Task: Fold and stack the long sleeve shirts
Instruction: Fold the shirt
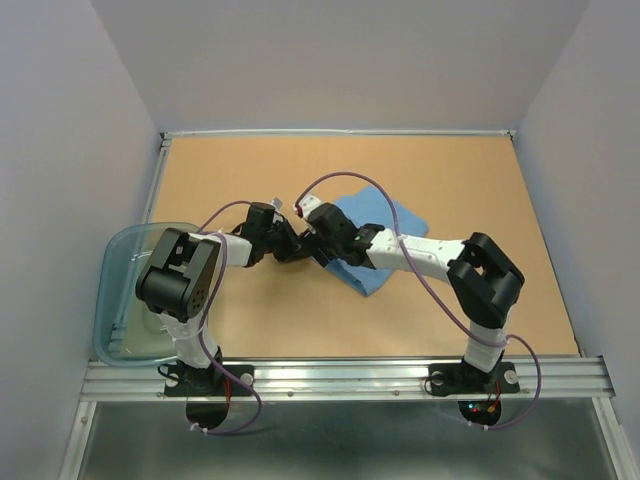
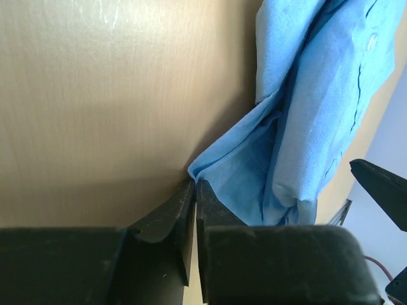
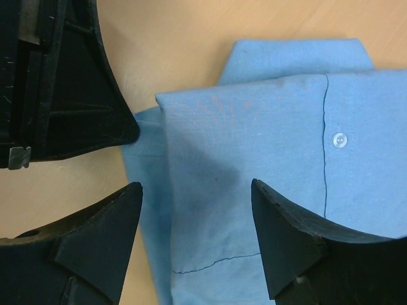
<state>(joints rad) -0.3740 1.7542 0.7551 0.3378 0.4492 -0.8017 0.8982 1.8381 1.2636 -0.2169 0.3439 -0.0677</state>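
Table [image 1: 450,180]: tan board top, walled on three sides, with both arm bases at its near edge. Plastic tub [image 1: 115,300]: clear bluish, at the table's left near corner, well apart from the work; its contents cannot be made out. Long sleeve shirt [image 1: 395,225]: one only, light blue thin cloth, lying near the table's middle and partly folded into a layered, roughly rectangular bundle. The right wrist view shows one panel laid over another and a stitched front edge. Right gripper [image 3: 197,235]: fingers spread wide, poised above the shirt's left portion and holding nothing. Left gripper [image 2: 194,190]: fingers drawn together to a thin slit at table level, with a corner of the shirt's lower layer meeting their tips. The corner looks pinched, though how much cloth is caught is hidden. Button [image 3: 339,139]: small and white, on the upper panel just right of the stitched edge. Handling note, as a judgement: the step in hand appears to be taking the left edge to fold it over. The cloth is thin and slack, so the pinch should catch both layers of the corner. The lift should be low and even, with the right gripper taking the same edge further along so the fold line lies straight. The edge should land square on the bundle without dragging the layers beneath.
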